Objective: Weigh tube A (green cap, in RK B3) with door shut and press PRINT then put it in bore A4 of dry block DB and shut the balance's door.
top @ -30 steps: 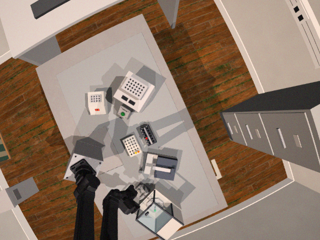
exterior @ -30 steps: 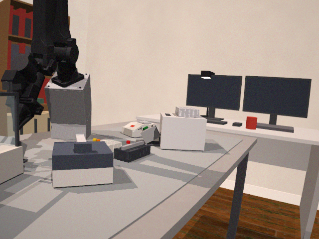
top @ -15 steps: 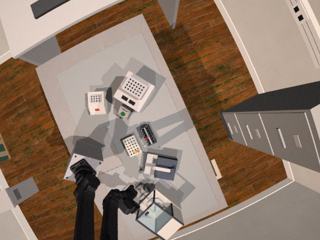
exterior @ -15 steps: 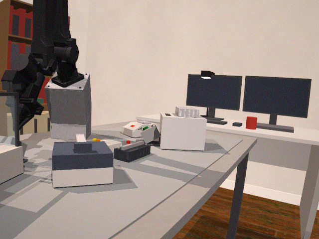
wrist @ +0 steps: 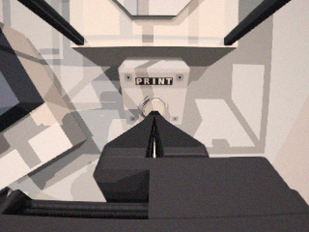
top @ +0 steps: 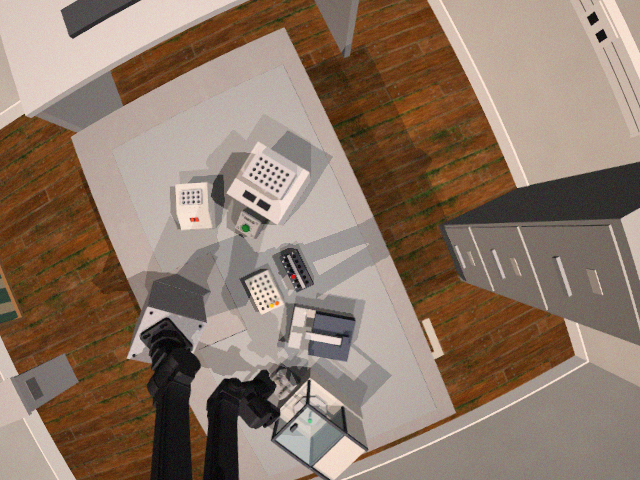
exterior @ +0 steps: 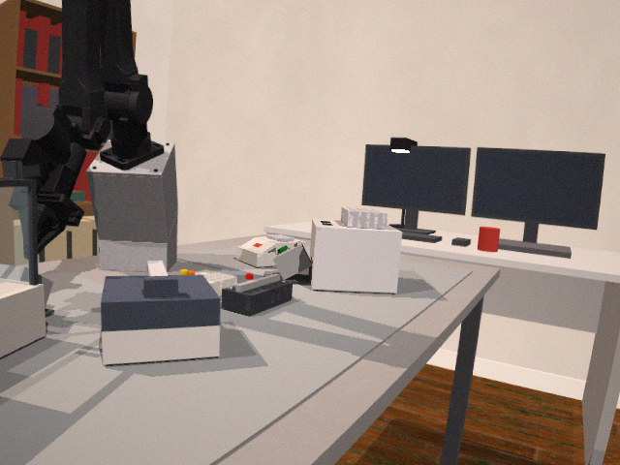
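1. I have the gripper (top: 267, 381) (exterior: 44, 244) (wrist: 154, 116) at the balance (top: 338, 455) (exterior: 20, 318) (wrist: 154, 40), near the desk's (top: 180, 116) (exterior: 367, 395) lower short edge in the top view.
2. My fingers are closed together, with nothing between them.
3. Their tips overlap the edge of the round white PRINT key (wrist: 154, 105) in my wrist view; I cannot tell whether they touch it.
4. I see a green spot through the balance's glass, apparently tube A's cap (top: 310, 421); its seating on the pan is unclear.
5. The tube rack (top: 264, 291) (exterior: 220, 281) stands between the arm's base (top: 133, 355) (exterior: 168, 150), by the left long edge, and the right long edge.

No visible change since earlier, except that my arm has shifted slightly.
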Robot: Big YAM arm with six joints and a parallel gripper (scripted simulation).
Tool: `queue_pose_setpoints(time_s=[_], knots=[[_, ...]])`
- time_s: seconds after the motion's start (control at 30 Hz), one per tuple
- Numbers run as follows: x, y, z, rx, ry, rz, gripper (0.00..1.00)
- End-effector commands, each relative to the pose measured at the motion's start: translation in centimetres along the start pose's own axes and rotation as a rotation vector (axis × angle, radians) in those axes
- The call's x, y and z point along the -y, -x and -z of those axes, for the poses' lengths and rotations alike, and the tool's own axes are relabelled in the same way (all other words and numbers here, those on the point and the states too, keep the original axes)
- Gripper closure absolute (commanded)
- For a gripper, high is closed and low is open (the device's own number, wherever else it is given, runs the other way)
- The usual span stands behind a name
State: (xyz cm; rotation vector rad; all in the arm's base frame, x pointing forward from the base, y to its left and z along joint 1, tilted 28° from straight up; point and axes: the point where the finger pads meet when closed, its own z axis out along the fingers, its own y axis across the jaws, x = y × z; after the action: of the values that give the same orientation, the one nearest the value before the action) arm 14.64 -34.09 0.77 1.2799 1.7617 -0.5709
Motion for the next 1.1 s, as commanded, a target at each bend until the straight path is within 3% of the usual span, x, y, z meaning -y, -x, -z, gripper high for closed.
queue_pose_setpoints(time_s=[0.0,0.37,0.43,0.9,0.93,1.07], knots=[[-0.4,0.0,-0.5,0.002,0.008,-0.006,1.00],[-0.4,-0.7,-0.8,-0.015,0.006,-0.007,1.00],[-0.5,0.0,-1.2,0.003,0.008,-0.006,1.00],[-0.5,-0.1,-2.0,0.001,0.008,-0.006,1.00],[-0.4,-0.6,-2.1,-0.020,0.005,-0.008,1.00],[-0.5,-0.2,-2.3,-0.003,0.007,-0.007,1.00]])
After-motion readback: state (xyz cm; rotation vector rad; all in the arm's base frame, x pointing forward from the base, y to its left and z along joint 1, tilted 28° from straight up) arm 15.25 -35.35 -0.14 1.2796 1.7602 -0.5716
